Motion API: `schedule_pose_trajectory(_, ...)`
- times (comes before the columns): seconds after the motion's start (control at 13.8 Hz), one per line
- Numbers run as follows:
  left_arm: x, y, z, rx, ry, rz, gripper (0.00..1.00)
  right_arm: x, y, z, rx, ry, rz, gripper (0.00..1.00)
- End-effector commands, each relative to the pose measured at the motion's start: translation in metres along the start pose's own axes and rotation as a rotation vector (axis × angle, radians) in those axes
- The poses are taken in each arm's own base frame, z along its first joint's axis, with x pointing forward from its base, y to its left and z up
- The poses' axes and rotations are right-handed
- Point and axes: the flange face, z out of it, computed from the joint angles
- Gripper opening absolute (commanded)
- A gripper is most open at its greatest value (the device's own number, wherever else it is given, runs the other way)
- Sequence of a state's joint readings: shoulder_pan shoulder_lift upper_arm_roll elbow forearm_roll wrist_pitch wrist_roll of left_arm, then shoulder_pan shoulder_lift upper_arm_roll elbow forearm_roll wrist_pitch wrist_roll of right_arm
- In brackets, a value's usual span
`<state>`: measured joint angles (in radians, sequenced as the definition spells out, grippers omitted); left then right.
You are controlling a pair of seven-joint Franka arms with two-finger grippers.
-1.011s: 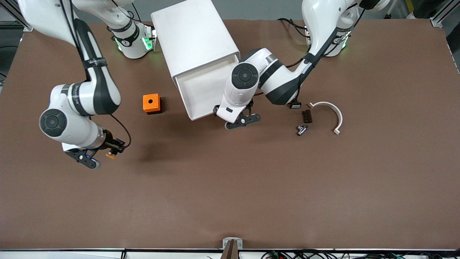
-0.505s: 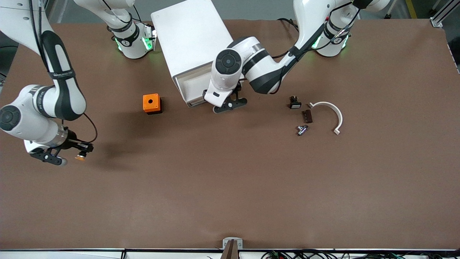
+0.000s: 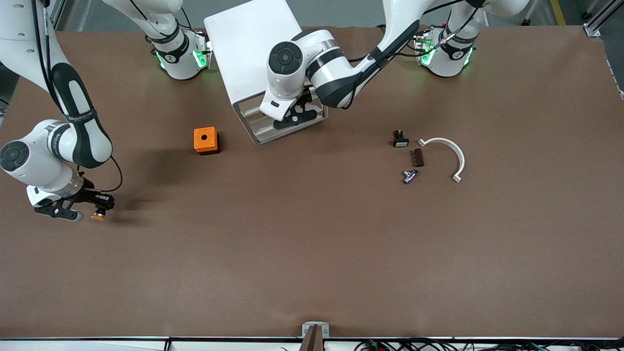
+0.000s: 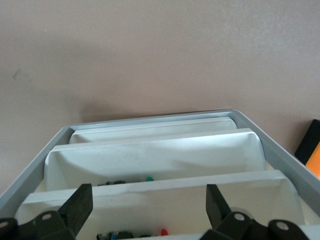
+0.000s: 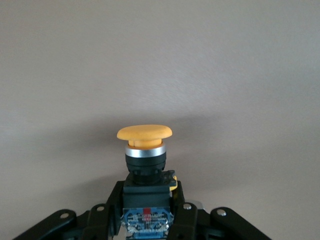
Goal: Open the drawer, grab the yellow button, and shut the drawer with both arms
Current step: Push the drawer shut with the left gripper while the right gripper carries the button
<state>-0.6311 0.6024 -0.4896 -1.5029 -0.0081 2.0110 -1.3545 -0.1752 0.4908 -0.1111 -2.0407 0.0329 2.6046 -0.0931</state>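
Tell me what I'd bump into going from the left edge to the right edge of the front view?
Right pincer holding the button → orange cube → left pincer at the cabinet → black white-faced part → white curved piece.

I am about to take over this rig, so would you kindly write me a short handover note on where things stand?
Right gripper: shut on the button, low over the table at the right arm's end.
Left gripper: open, at the front of the cabinet, against the drawer.
Done: button taken out; the drawer looks pushed in.
Left: confirm the drawer is fully shut, set the button down.
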Motion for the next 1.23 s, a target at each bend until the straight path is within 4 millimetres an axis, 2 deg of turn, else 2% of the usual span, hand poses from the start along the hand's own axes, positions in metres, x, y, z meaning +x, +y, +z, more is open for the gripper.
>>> schedule_pose_trajectory(0.0, -0.017, 0.003, -0.001, -0.007, -0.018, -0.011, 1.0, 0.003, 0.0, 0.003, 0.006, 0.008, -0.017, 0.0)
schedule_pose_trajectory(0.51, -0.039, 0.005, -0.007, -0.002, -0.053, -0.095, 1.0, 0.012, 0.013, 0.022, 0.011, -0.008, -0.059, 0.0)
schedule_pose_trajectory(0.72, -0.037, 0.005, -0.009, -0.006, -0.051, -0.099, 1.0, 0.014, 0.006, 0.036, 0.017, -0.021, -0.068, 0.0)
schedule_pose_trajectory(0.79, -0.034, 0.004, -0.01, -0.006, -0.044, -0.1, 1.0, 0.015, 0.004, 0.035, 0.025, -0.02, -0.07, 0.05)
schedule_pose_trajectory(0.94, -0.016, -0.001, -0.02, 0.005, -0.037, -0.137, 1.0, 0.015, 0.004, 0.035, 0.028, -0.02, -0.068, 1.0)
schedule_pose_trajectory(1.16, 0.029, -0.02, -0.053, 0.006, -0.01, -0.194, 1.0, 0.019, 0.002, 0.028, 0.026, -0.008, -0.074, 1.0)
